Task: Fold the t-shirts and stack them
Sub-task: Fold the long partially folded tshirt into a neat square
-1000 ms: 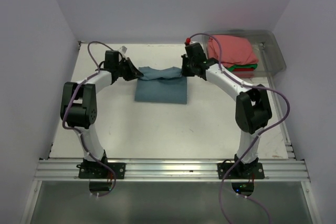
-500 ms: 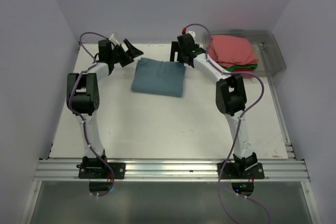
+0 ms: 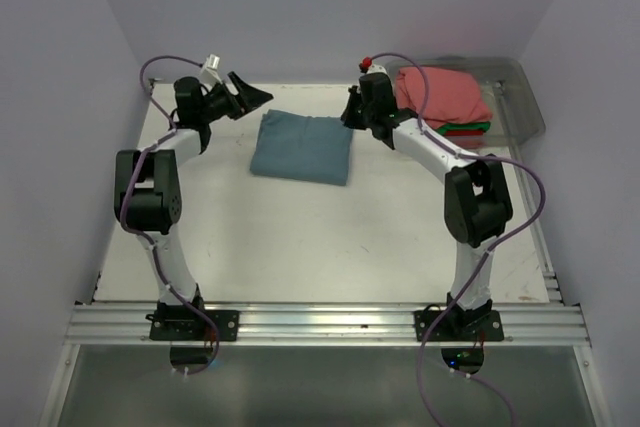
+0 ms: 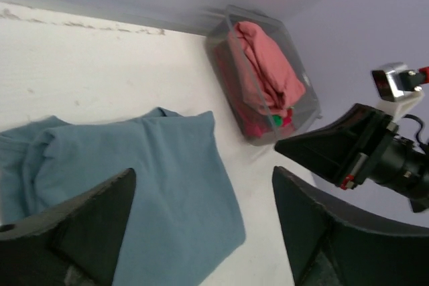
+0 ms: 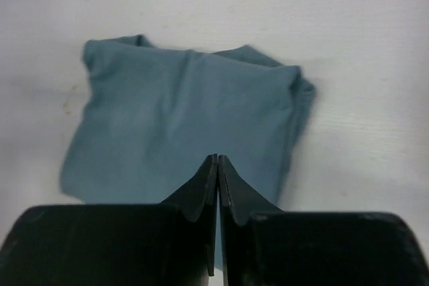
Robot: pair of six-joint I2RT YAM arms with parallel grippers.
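The left gripper point(image 4: 201, 189) has its fingers spread wide with nothing between them. It hangs off the far left corner of the blue t-shirt point(image 3: 302, 147) without touching it. The right gripper point(image 5: 216, 165) has its fingers pressed tip to tip on nothing, just beside the shirt's far right corner. The shirt lies free on the table point(image 3: 300, 237) between the two arms, folded to a rough rectangle with a soft, bunched right edge. The pink t-shirt point(image 3: 440, 95) tops a pile in the clear bin point(image 3: 520, 97) at the far right, with the green t-shirt point(image 3: 478, 128) and red t-shirt point(image 3: 465, 137) showing under it. The fold looks done, so what probably remains is carrying this shirt onto that pile. A pinch that catches only the top layer would likely let the fold fall open on the lift. Uneven lifting by the two arms could skew the rectangle, and a low approach could drag the shirt against the bin's wall.
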